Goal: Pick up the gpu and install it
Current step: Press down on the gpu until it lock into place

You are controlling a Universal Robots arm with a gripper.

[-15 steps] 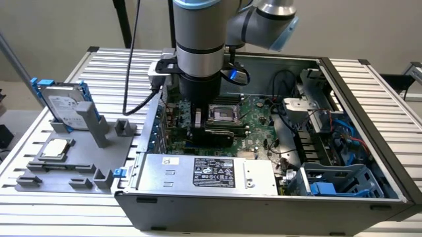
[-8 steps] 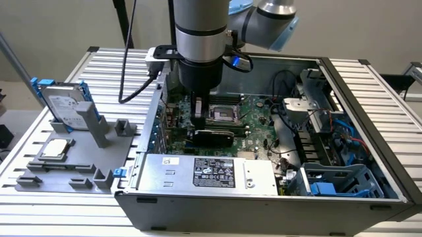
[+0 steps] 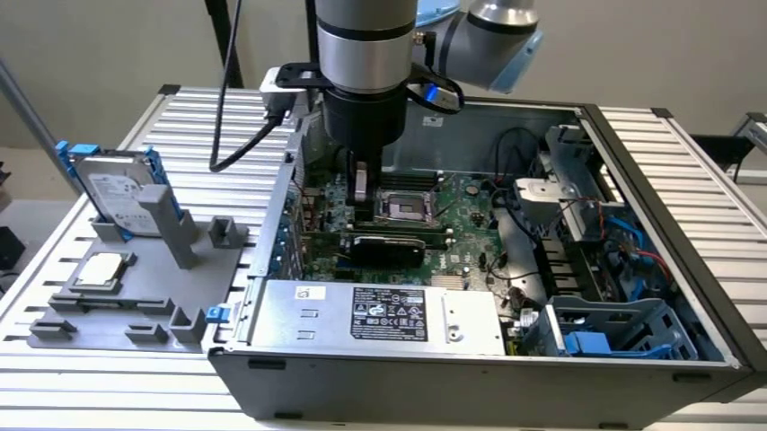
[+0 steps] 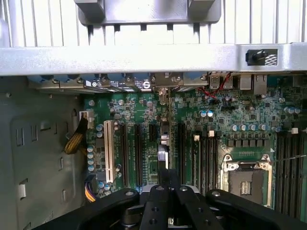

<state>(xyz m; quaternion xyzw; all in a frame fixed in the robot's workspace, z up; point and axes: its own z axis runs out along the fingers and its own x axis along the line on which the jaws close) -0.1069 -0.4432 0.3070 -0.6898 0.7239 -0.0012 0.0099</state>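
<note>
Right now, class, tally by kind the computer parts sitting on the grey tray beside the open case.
hard drive: 1
CPU chip: 1
Total: 2

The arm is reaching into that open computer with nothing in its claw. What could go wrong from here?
1. The gpu stands edge-on in its slot below the shut, empty gripper, among several closely spaced expansion slots. A small offset could press it crooked in its slot.
2. The gripper sits close to the case's rear wall and might catch there.
3. The uncovered CPU socket is nearby, so a slipped card could strike it.
</note>
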